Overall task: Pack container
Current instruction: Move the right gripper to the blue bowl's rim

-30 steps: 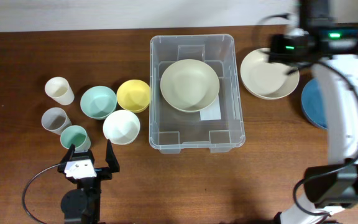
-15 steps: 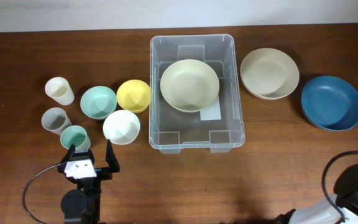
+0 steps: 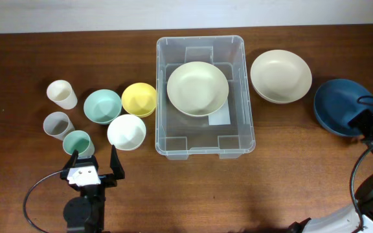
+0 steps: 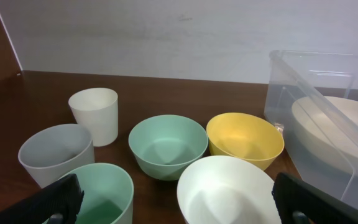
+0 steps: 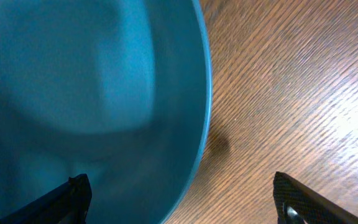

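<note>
- Cups, far L: cream cup [image 3: 62, 94], grey cup [image 3: 57, 124], mint cup [image 3: 78, 142] all stand on table [image 3: 18, 58], outside the bin. Not packed.
- Bowls next: mint bowl [image 3: 102, 106], yellow bowl [image 3: 139, 99], white bowl [image 3: 126, 132] sit in a tight cluster just L of container. Not packed.
- L gripper [image 3: 94, 160] sits near front edge, just in front of mint cup. Fingers are spread wide w/ nothing betw. them. Its wrist cam looks over white bowl toward the cluster.
- Container [image 3: 200, 41] is at table centre, upright, open top. It holds one cream bowl [image 3: 197, 88] in the back half, partly over the white label [image 3: 219, 116].
- Beige bowl [image 3: 281, 76] is just R of container, on table. Not packed.
- Blue bowl [image 3: 339, 103] is far R. R gripper [image 5: 182, 196] is at its rim w/ fingers spread, one over the bowl's inside and one over the wood. Not closed on it.
- Est. progress: 1 of 9 pcs in, 8 left, so early stage. Blue bowl looks like the next pick.
</note>
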